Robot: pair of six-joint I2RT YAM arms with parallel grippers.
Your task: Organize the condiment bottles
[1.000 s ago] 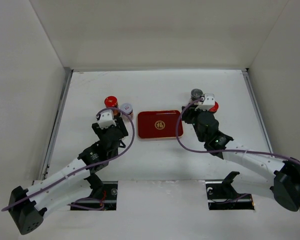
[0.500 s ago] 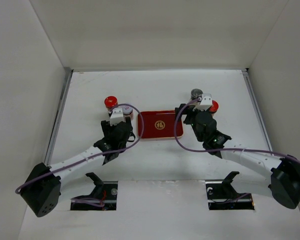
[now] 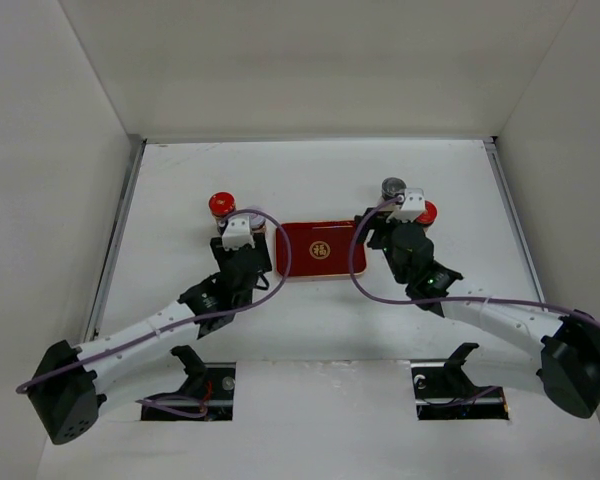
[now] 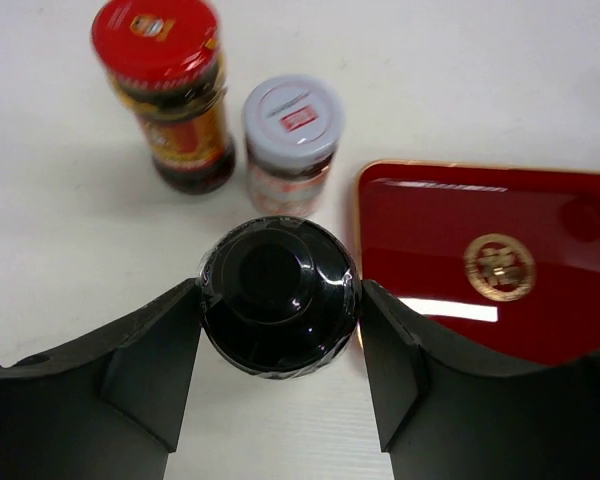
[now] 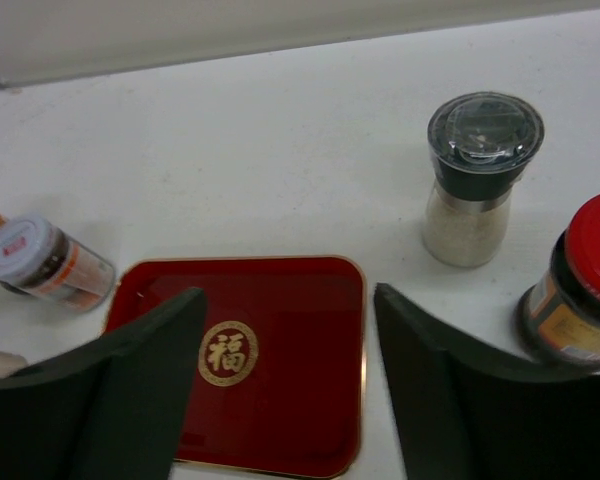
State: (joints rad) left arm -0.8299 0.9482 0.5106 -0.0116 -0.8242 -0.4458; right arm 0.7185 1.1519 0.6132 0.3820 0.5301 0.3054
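- Left gripper point(image 4: 280, 305) clenched on the black-capped bottle point(image 4: 278, 275), just left of the tray point(image 4: 430, 210), near the silver-lidded jar point(image 4: 292, 125) and red-capped bottle point(image 4: 165, 60).
- Right gripper point(image 5: 287, 300) spread, empty, over the tray; grinder point(image 5: 480, 170) and red-lidded jar point(image 5: 585, 280) stand beside it.

I am wearing white shells over black joints on my left arm point(image 3: 140, 335) and right arm point(image 3: 500, 320), trailing purple cables point(image 3: 351, 260), showing matte black fingers point(image 4: 140, 370).
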